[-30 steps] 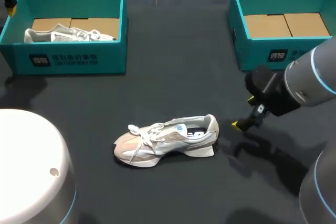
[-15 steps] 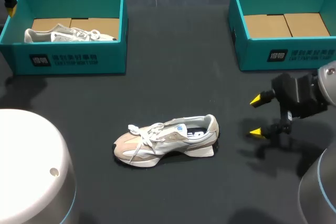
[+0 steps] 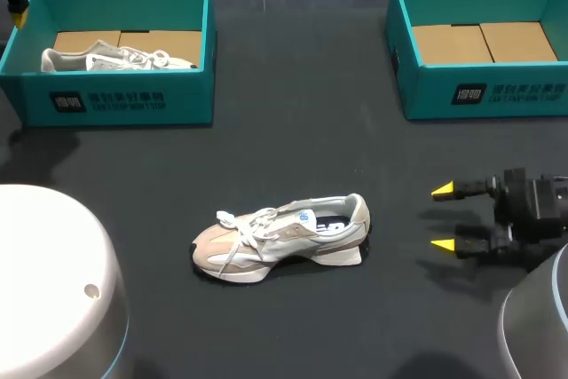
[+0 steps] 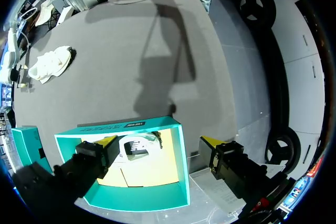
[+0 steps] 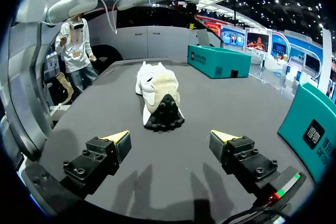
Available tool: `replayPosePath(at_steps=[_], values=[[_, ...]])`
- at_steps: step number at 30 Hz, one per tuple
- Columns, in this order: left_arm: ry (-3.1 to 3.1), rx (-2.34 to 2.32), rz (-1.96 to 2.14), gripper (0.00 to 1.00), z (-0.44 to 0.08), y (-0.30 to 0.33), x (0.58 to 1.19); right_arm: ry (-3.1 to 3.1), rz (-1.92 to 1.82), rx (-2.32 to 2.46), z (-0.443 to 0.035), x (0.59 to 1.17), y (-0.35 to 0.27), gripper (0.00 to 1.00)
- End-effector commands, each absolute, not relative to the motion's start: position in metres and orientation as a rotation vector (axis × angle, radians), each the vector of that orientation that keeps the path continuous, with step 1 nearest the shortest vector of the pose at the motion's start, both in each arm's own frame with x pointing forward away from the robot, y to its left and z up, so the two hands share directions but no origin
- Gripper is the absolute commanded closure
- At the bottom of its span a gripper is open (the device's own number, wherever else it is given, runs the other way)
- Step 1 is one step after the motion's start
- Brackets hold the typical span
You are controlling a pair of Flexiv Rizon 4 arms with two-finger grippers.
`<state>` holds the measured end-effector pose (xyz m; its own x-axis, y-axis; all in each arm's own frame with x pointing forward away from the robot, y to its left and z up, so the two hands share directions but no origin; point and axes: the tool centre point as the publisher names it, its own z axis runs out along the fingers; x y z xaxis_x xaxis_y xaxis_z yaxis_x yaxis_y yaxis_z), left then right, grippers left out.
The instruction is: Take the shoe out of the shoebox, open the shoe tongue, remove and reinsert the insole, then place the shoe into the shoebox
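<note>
A white and beige shoe (image 3: pixel 280 239) lies on its sole in the middle of the dark table, toe to the left, heel to the right. My right gripper (image 3: pixel 444 217) hangs open to the right of the heel, apart from it, with its fingers pointing at it. In the right wrist view the shoe (image 5: pixel 160 95) lies ahead of the open gripper (image 5: pixel 169 136), heel towards me. My left gripper (image 4: pixel 159 141) hangs open and empty above the left teal shoebox (image 4: pixel 181 182), where a second white shoe (image 4: pixel 137 145) lies. Only its edge (image 3: pixel 16 2) shows in the head view.
The left shoebox (image 3: pixel 115 99) stands at the back left with the second shoe (image 3: pixel 115 58) inside. A second teal shoebox (image 3: pixel 479 95) at the back right shows only its cardboard floor. My left arm's white housing (image 3: pixel 53 290) fills the near left corner.
My right gripper has drawn back to the right, away from the shoe's heel, and turned so both yellow tips point left. The shoe and the left arm have not moved.
</note>
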<state>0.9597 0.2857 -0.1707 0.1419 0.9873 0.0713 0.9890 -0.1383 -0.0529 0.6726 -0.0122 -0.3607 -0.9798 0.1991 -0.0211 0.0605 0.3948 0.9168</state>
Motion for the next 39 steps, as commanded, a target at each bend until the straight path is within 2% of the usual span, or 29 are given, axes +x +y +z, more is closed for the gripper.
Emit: replayPosePath(at_steps=[1,16,39], values=[[-2.001,-2.308,-0.032,0.0,-0.171,0.286,0.959,2.316,1.908,0.206,-0.365,0.676,-0.013,0.0],[-2.001,-2.308,-0.032,0.0,-0.171,0.286,0.959,2.437,1.773,0.252,-0.363,0.681,-0.003,0.0],[-2.001,-2.308,-0.032,0.0,-0.171,0.286,0.959,2.475,1.836,0.061,-0.38,0.682,0.034,0.0]])
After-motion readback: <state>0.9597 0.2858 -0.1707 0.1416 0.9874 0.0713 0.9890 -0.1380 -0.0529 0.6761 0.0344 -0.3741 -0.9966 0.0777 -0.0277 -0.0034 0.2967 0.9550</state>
